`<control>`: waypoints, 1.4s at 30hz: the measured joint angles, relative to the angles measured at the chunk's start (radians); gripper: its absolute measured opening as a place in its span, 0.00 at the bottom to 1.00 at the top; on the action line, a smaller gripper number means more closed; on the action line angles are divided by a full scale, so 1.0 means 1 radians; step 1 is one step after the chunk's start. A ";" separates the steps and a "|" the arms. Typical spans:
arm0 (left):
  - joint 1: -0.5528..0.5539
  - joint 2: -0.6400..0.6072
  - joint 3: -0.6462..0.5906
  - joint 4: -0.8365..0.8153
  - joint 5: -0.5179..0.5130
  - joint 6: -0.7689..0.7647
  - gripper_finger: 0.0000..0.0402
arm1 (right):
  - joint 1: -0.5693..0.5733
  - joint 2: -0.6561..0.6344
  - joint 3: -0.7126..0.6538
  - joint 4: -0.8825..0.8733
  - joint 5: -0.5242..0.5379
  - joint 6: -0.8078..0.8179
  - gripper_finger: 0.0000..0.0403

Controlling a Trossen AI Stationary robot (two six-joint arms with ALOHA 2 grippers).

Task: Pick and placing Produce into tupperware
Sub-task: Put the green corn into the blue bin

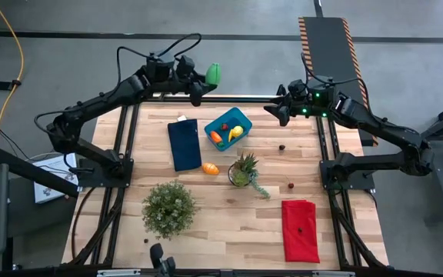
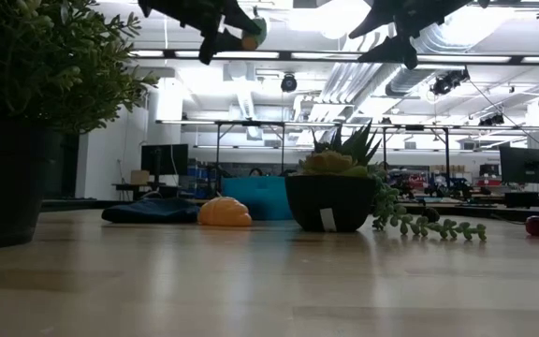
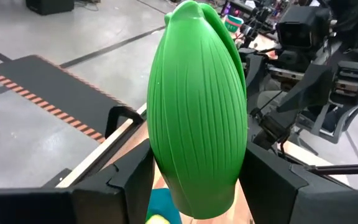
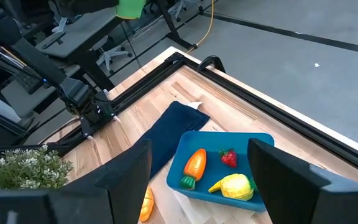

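Note:
The blue tupperware (image 1: 241,119) stands at the table's far middle. In it lie an orange carrot (image 4: 194,167), a yellow lemon (image 4: 235,186) and a small red fruit (image 4: 229,158). An orange oval (image 1: 211,168) lies on the table near the spiky plant. My left gripper (image 1: 203,78) is high over the table's far edge, shut on a green ridged oval (image 3: 194,106). My right gripper (image 1: 279,112) hangs open in the air to the right of the tub, with nothing between its fingers. My left gripper pinches the green oval between its two fingers, one on each side of its lower end (image 3: 163,171). The fingers (image 3: 129,183) come nearly level from the table's left and point across the oval. Its upper end sticks out past them, lifted clear, high above the table.
A dark blue cloth (image 1: 184,144) lies left of the tub. A spiky potted plant (image 1: 243,171) stands mid-table, a bushy potted plant (image 1: 169,206) at the near left. A red cloth (image 1: 300,229) lies near right. Small dark red bits (image 1: 282,147) (image 1: 290,185) lie right of centre.

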 joint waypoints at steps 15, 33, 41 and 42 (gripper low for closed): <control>0.000 0.211 0.365 -0.348 -0.018 0.128 0.49 | 0.000 0.000 0.000 -0.001 0.000 -0.019 0.64; -0.034 0.354 0.431 -0.491 -0.053 0.175 0.49 | 0.000 0.000 0.000 -0.001 0.015 -0.027 0.64; -0.034 0.380 0.432 -0.530 -0.084 0.176 0.49 | 0.000 0.000 0.000 -0.001 0.018 -0.027 0.64; -0.034 0.383 0.432 -0.544 -0.083 0.173 0.49 | 0.000 0.000 0.000 -0.001 0.018 -0.026 0.64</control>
